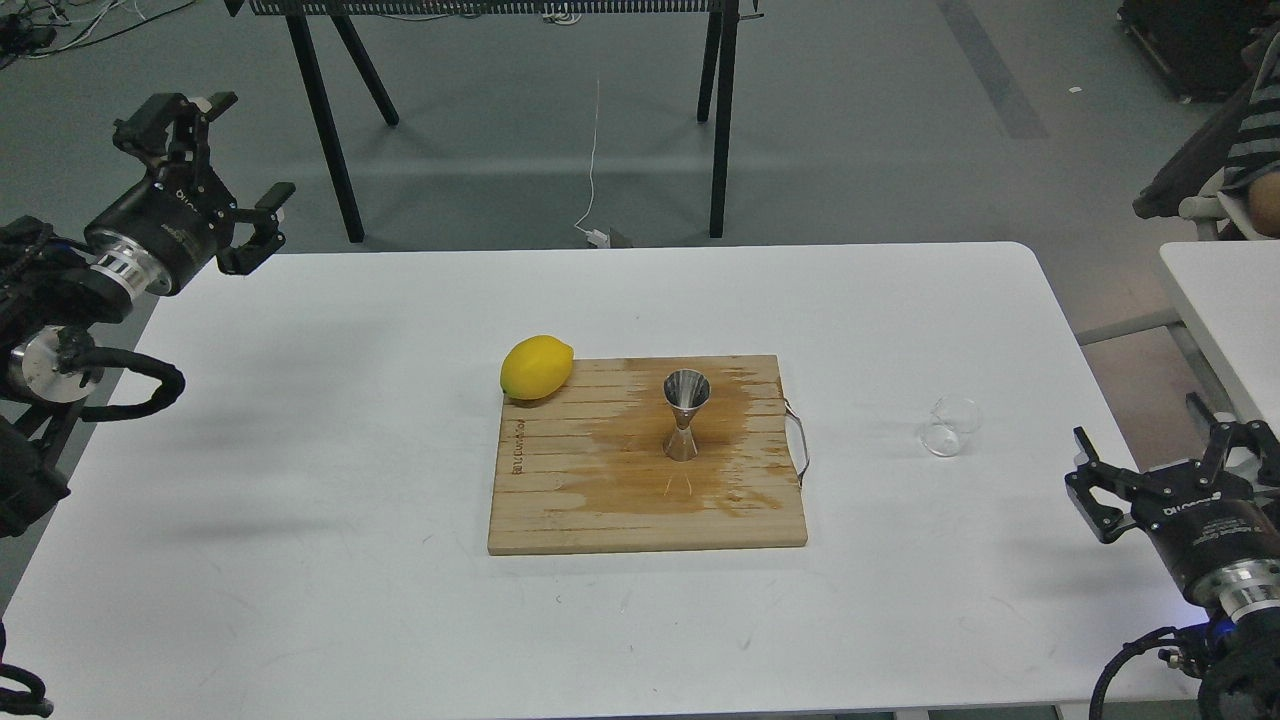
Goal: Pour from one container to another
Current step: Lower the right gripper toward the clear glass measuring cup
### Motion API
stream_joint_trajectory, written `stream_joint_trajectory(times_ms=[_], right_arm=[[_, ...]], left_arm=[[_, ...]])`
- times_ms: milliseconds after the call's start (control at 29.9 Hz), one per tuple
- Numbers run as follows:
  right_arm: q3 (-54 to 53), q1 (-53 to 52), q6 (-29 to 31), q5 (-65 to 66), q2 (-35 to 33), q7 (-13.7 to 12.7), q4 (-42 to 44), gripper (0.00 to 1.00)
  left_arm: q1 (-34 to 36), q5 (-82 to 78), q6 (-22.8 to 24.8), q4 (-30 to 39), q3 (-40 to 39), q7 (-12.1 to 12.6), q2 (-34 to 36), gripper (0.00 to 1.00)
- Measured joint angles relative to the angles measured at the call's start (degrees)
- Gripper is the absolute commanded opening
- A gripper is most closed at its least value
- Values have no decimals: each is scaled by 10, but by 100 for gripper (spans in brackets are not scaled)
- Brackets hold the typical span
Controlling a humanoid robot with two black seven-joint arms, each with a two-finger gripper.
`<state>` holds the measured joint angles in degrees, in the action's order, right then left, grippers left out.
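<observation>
White table [300, 500]: glass cup [951, 426] near the right edge, untouched; jigger [685, 415] upright on the middle board [560, 500]. Both grippers, left [230, 160] and right [1150, 465], gape wide, empty. Next, probably: right gripper grasps cup.

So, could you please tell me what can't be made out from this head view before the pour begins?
- Glass cup: too small and transparent to tell whether it holds any liquid.
- Steel jigger: its bowl interior is dark with reflections, so its contents can't be seen.
- Lemon: whether it rests fully on the wooden board or overhangs its corner is unclear.
- Right hand: its arm is cut off by the frame's lower right edge.
</observation>
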<state>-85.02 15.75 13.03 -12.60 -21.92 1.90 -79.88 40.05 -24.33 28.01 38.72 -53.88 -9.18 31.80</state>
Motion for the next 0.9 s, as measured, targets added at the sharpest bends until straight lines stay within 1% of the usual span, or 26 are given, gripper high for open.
stream_joint_trajectory(times_ms=[167, 267, 434, 635, 768, 902], right_arm=[[-19, 1, -44, -11, 71, 1, -9, 99], [-26, -6, -84, -12, 106, 1, -16, 99], [-27, -44, -171, -11, 142, 2, -23, 99], [0, -110, -259, -6, 155, 3, -11, 99], [21, -144, -282, -5, 155, 3, 26, 99], [33, -165, -289, -5, 155, 3, 60, 99]], left_arm=[[0, 0, 0, 1, 0, 0, 16, 99], [0, 0, 0, 1, 0, 0, 20, 99], [-1, 1, 0, 4, -1, -1, 25, 99], [-1, 1, 0, 10, -2, -1, 25, 99], [-1, 1, 0, 10, -3, -2, 24, 99], [0, 1, 0, 10, -3, -2, 25, 99]])
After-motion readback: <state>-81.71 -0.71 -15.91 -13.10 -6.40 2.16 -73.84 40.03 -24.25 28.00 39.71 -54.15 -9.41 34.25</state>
